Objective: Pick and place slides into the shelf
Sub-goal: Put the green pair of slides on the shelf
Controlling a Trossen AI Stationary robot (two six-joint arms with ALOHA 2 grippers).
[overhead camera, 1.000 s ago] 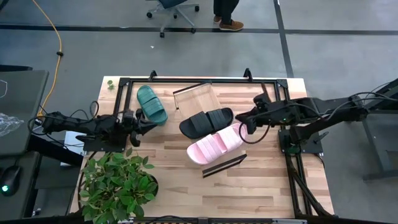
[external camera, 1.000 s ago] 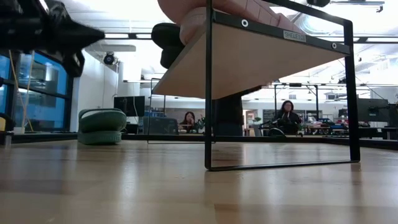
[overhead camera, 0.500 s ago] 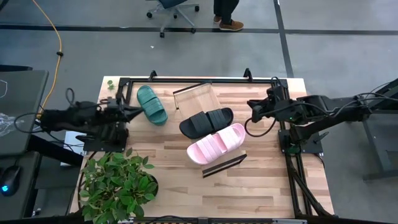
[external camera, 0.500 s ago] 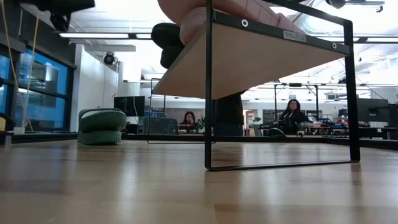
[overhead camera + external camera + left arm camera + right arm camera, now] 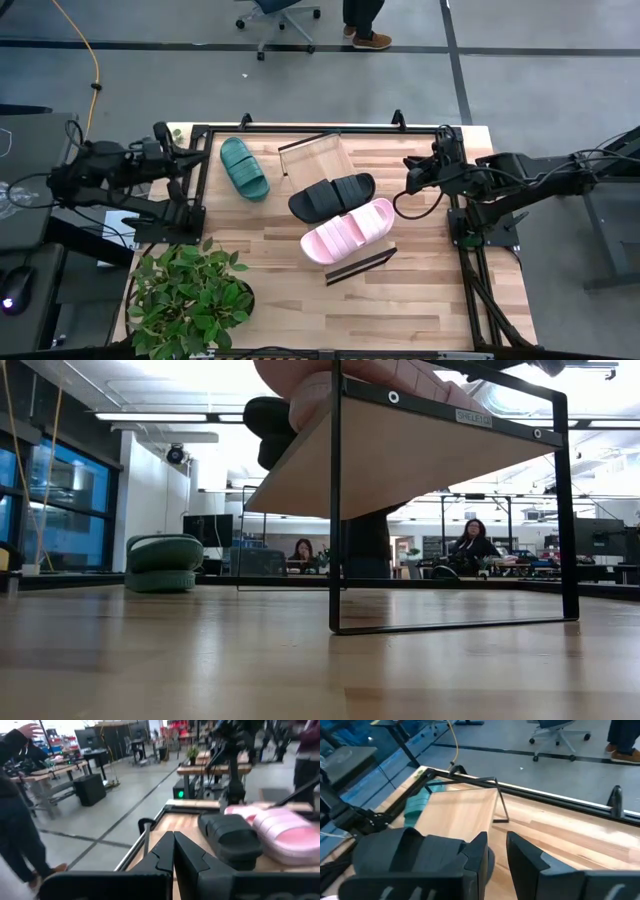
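Sitting on the shelf are two slides: black slide mid-board, pink slide just beside it toward the near end rail. Green slide lies off the shelf on the tabletop, near the far left corner, apart from the board. Shelf runs diagonally across the table, bare wood showing at its far end.

Left gripper is pulled back at the table's left edge, beside the black frame; in the left wrist view its fingers meet at the tips, holding nothing. Right gripper hovers off the right of the shelf, near the pink slide's end; in the right wrist view its fingers stand slightly apart, nothing between them.

Low view: small label plate on the shelf's end rail, text too small to read. No other legible writing.

Potted plant at near left corner. People sit in the room beyond.
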